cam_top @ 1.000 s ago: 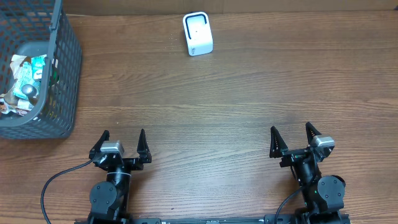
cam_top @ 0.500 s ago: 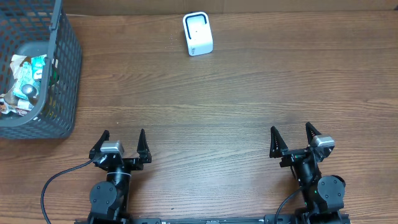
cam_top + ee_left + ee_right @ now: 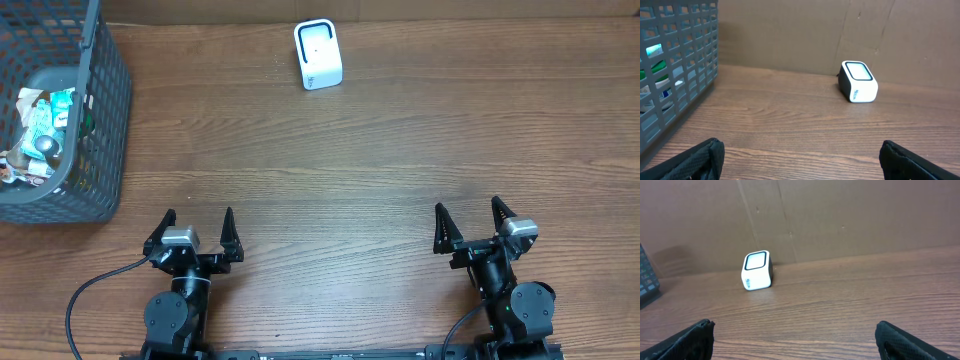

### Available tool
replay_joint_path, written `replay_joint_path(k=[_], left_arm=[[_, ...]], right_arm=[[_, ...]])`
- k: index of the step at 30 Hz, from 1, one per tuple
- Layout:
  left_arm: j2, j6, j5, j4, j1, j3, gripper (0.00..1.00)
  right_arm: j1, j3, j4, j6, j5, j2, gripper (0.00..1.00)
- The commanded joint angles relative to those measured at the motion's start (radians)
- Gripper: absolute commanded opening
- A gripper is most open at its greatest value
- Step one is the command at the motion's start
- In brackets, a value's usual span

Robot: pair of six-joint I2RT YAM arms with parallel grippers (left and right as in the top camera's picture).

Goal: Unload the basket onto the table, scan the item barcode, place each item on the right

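Nothing has moved since before; my left gripper (image 3: pixel 197 228) and right gripper (image 3: pixel 469 222) stay spread, empty; boxy white scanner (image 3: pixel 318 55) far ahead between them; crinkly packets (image 3: pixel 42 125) in the grey lattice basket (image 3: pixel 110 100), forward-left of my left.

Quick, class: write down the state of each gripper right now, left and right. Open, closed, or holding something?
Left gripper: open, holding nothing.
Right gripper: open, holding nothing.

I see the grey basket (image 3: pixel 680 75) at 9 o'clock and the white scanner (image 3: pixel 858 82) at 1 o'clock on the table (image 3: pixel 785 120). The left end effector (image 3: pixel 802 162) is spread wide at 6 o'clock.
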Motion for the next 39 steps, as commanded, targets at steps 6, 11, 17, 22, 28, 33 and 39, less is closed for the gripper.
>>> replay_joint_path(k=[6,11,17,22,28,33,39], left_arm=[[-0.001,0.019,0.0,0.001,-0.002,-0.003,0.99],[-0.001,0.018,-0.125,0.076,-0.001,-0.002,1.0],[-0.001,0.027,0.035,0.173,-0.001,0.114,0.99],[-0.001,0.05,0.061,0.17,-0.001,0.282,1.0],[0.008,0.108,0.061,0.119,-0.001,0.49,1.0],[0.105,0.18,0.06,0.071,-0.001,0.66,1.0],[0.353,0.21,0.05,-0.113,-0.001,0.952,1.0]], right_arm=[[-0.003,-0.01,0.006,-0.007,0.006,-0.008,1.0],[-0.003,-0.01,0.006,-0.007,0.006,-0.008,1.0],[-0.003,-0.01,0.006,-0.007,0.006,-0.008,1.0],[-0.003,-0.01,0.006,-0.007,0.006,-0.008,1.0],[-0.003,-0.01,0.006,-0.007,0.006,-0.008,1.0],[-0.003,-0.01,0.006,-0.007,0.006,-0.008,1.0],[-0.003,-0.01,0.006,-0.007,0.006,-0.008,1.0]])
